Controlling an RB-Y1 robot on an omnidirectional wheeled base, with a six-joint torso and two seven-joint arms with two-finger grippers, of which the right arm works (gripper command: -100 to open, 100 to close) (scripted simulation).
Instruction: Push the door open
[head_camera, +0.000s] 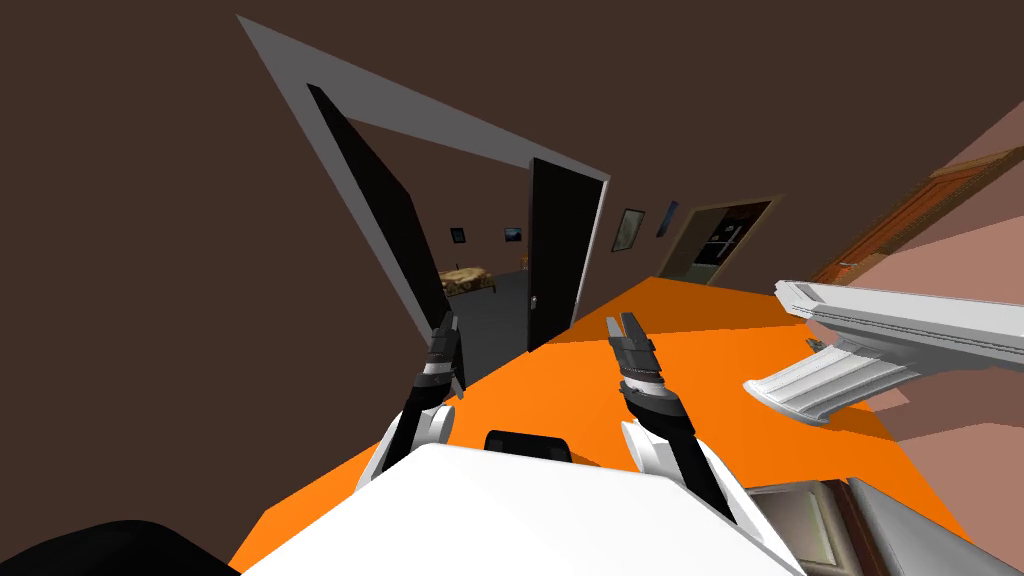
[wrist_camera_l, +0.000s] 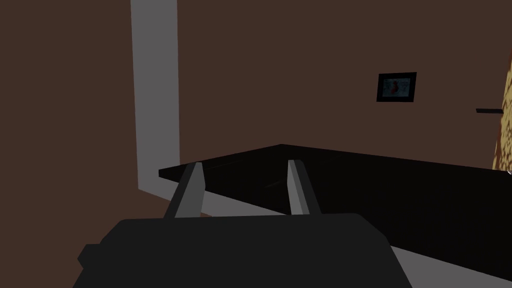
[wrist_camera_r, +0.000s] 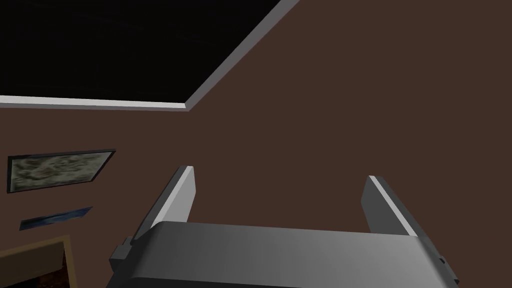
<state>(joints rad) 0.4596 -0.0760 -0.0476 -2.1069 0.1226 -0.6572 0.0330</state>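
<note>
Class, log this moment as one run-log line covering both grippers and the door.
left gripper: open, near edge of black door | right gripper: open, away from door | door: partly open

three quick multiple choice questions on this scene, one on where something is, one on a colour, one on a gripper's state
1. What is the left gripper nearest?
A) the black door
B) a wall picture
C) a bed

2. What colour is the floor in front of the robot?
A) grey
B) orange
C) white

3. How does the right gripper stand?
A) shut tight
B) clamped on a handle
C) open, holding nothing

Answers:
1 A: the head view puts it at the door's lower edge, and the left wrist view shows the black panel just ahead of it.
2 B: the head view shows bright orange floor around both arms.
3 C: in the right wrist view its fingers stand wide apart, with the brown wall beyond them.
</note>
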